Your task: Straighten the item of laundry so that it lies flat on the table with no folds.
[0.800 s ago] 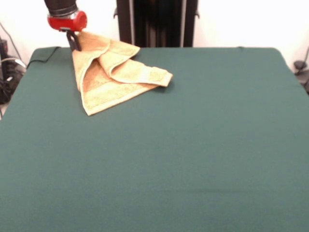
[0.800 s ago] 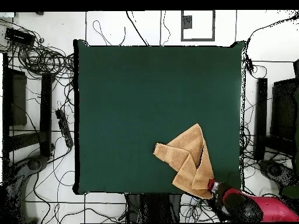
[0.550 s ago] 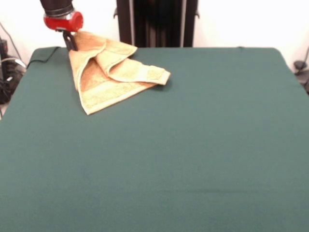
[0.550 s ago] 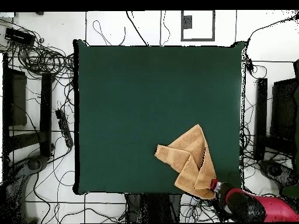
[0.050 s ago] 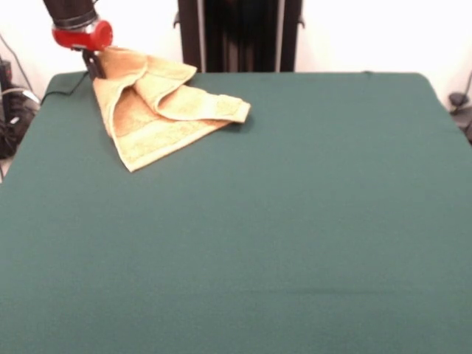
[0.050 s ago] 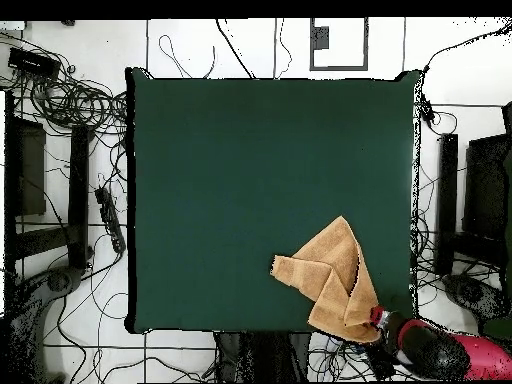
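Observation:
The item of laundry (image 5: 151, 110) is an orange-tan towel, folded over itself in a rough triangle at the far left of the green table (image 5: 280, 221). One corner is lifted off the cloth, and my gripper (image 5: 94, 65) is shut on it, below the red collar of the arm. In the overhead view the item of laundry (image 6: 328, 275) lies near the table's bottom right corner, with the gripper (image 6: 378, 320) pinching its corner at the table's edge (image 6: 412, 200).
Cables (image 6: 70, 100) and dark stands lie on the floor around the table. A black column (image 5: 240, 33) rises behind the far edge. The towel's raised corner hangs close to the table's corner.
My gripper has moved outward toward the table's corner, dragging the held corner with it. The whole towel has slid a little the same way and its folds have opened slightly.

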`<action>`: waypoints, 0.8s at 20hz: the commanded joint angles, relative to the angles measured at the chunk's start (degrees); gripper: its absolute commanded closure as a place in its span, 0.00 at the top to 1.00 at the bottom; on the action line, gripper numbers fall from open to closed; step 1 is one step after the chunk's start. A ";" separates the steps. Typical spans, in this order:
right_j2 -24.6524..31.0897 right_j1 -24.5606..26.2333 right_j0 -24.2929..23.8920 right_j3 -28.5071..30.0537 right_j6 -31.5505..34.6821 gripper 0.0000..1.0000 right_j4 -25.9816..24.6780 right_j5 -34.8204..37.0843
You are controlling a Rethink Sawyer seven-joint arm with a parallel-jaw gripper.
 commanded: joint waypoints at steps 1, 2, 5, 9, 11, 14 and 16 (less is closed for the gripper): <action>6.41 3.18 1.52 -8.31 -25.18 0.00 1.48 7.82; 6.42 3.22 1.52 -8.36 -25.44 0.00 1.51 7.78; 6.01 3.30 1.87 -8.33 -25.48 1.00 2.10 8.02; 5.41 2.98 2.51 -8.15 -25.15 1.00 2.74 7.92; 4.79 2.22 3.28 -7.48 -24.35 1.00 2.56 7.11; 3.97 1.21 4.10 -6.82 -21.75 1.00 2.43 6.18; 3.77 0.89 4.10 -6.15 -20.43 1.00 2.18 5.03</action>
